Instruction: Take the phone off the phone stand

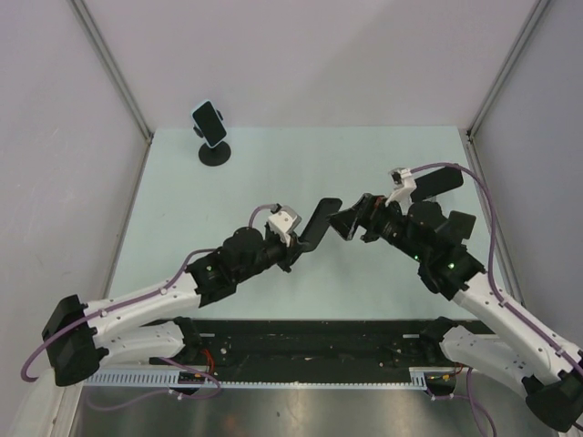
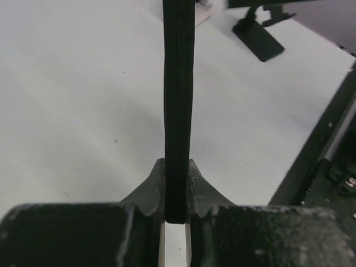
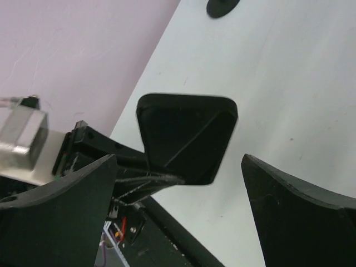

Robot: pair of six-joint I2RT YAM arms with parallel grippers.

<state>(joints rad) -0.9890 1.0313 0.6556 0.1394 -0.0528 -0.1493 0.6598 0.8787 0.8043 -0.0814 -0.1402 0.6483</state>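
Overhead, the pale green table fills the enclosure, with grey walls on three sides. The left arm reaches in from 7 o'clock and the right arm from 5 o'clock; they meet nose to nose at the table's centre.

At 10 o'clock, near the far left corner and well apart from both arms, stands the phone stand on its round black base. I take the tilted dark plate on top for its cradle, though it is too small for me to be sure.

At centre, the phone, a thin black slab, is off the stand and held above the table. Its lower end is pinched in the left gripper, which presses on both faces, as the left wrist view shows edge-on. At 3 o'clock of the phone, just beside its upper end, the right gripper has its fingers spread wide, touching nothing.

Step in hand, as I judge it: the left arm lays the phone on bare table. I would first back the right gripper straight off toward 3 o'clock, since its spread fingers bracket the slab's free end and a sideways swing could clip it. The pinch is on one short end only, so I would lower slowly to stop the slab levering. Purple cables loop over the right wrist, apart from the phone.
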